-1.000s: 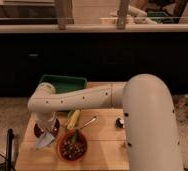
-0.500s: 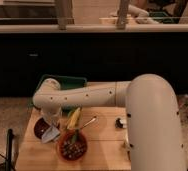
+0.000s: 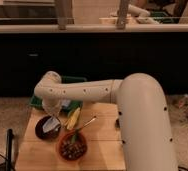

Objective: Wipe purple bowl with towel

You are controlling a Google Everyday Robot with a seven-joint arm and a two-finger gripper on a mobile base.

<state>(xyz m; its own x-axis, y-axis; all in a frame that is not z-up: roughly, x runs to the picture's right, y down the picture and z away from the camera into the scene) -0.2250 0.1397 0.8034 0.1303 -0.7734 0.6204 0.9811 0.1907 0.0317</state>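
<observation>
One pincer (image 3: pixel 51 112) hangs over the purple bowl (image 3: pixel 40 131), towel (image 3: pixel 50 124) hanging from its tip; we cannot tell how firm its grip is, so we should press lightly, circling the wall.

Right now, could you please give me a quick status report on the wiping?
Pincer low over purple bowl. Towel hanging from the pincer. Yellow object and red bowl close alongside.

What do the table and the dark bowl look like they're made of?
Table: pale matte wood, judging by its plank seam and tan colour. Purple bowl: smooth and dark, plastic or glazed ceramic, cannot tell which. The gripper hangs just above it, holding the whitish towel.
</observation>
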